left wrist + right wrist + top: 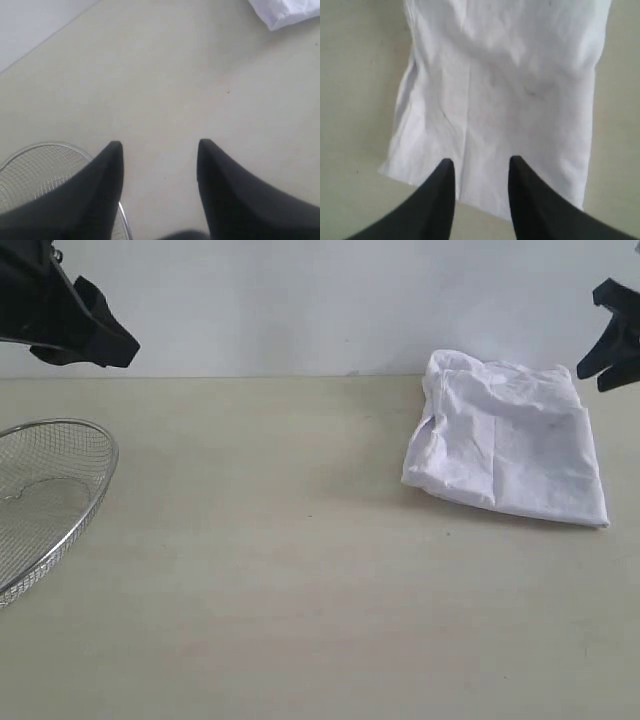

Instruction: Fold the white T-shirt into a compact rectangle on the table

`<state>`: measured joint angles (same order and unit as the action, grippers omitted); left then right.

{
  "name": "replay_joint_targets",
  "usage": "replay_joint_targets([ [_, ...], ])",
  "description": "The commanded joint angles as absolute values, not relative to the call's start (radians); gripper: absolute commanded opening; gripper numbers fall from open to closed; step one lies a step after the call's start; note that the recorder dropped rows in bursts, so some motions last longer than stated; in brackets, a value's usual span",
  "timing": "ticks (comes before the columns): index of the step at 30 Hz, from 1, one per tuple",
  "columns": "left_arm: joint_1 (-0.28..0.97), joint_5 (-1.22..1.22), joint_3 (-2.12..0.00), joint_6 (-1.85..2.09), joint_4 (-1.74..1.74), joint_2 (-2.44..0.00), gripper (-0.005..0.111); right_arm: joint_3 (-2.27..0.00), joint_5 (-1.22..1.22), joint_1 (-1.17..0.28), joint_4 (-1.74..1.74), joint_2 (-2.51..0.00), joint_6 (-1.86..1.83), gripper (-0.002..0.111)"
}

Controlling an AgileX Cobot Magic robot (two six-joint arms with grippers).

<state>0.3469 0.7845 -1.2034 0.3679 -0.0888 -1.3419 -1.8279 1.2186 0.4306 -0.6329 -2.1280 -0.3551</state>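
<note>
Across the exterior view, the table (300,600) spreads matte beige up to a plain pale wall (300,300). At the left edge sits a round wire-mesh basket (40,455), partly out of frame. I see the white T-shirt (510,445) folded into a rumpled rectangle at the upper right, near the table's far edge. My left gripper (160,145) hangs open beside the basket. My right gripper (481,162) hangs over the shirt, jaws apart, gripping nothing.

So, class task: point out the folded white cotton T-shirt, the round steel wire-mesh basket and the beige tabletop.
white cotton T-shirt (510,445), exterior view, middle of the folded cloth.
round steel wire-mesh basket (55,455), exterior view, mesh wall.
beige tabletop (300,590), exterior view, bare surface.
</note>
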Motion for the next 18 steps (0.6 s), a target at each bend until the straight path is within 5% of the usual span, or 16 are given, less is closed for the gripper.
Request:
replay_joint_targets([
  [1, 0.349, 0.786, -1.207, 0.353, -0.135, -1.328, 0.042, -1.678, 1.197, 0.434, -0.656, -2.102, -0.433, 0.048],
  [5, 0.349, 0.789, -1.207, 0.353, -0.149, -1.328, 0.042, -1.564, 1.12, 0.434, -0.716, -2.104, -0.541, 0.064],
  [18, 0.349, 0.793, -1.207, 0.369, -0.148, -1.328, 0.042, -1.405, 0.951, 0.447, -0.615, -2.104, -0.526, 0.063],
])
